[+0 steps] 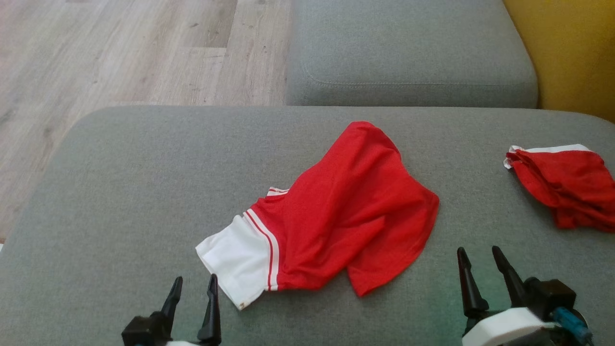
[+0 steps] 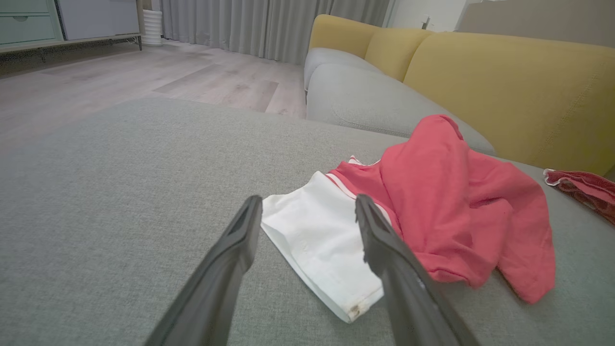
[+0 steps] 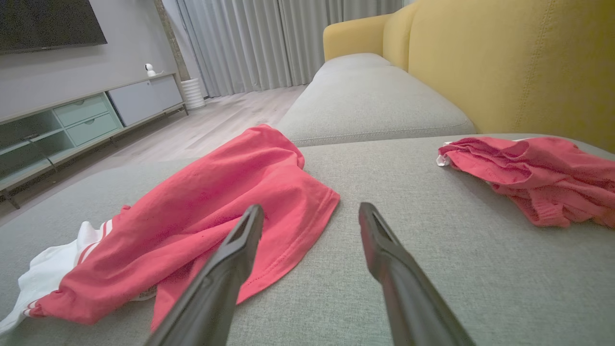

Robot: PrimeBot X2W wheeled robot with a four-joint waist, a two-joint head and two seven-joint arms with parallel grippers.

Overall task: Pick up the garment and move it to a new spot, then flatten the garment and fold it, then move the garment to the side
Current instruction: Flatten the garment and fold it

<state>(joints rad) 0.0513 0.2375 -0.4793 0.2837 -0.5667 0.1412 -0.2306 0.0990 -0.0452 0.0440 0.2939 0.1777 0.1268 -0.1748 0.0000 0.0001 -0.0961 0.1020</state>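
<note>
Here's the red garment, lying crumpled and half spread in the middle of the grey cushion, right in front of me. Its white end, edged with red stripes, points toward my left side; the red body runs up and away to the right, with a loose flap folded under at the near edge.

My left gripper sits just beside that white end, fingers spread wide and holding nothing. In the left wrist view the white cloth shows in the gap between them. My right gripper is released too, empty, over bare cushion near the garment's red hem but apart from it.

Further right, a second red garment lies bunched at the cushion's edge, well apart from the first. Beyond it all come another grey seat, the yellow backrest, and pale wooden floor off to the left.
</note>
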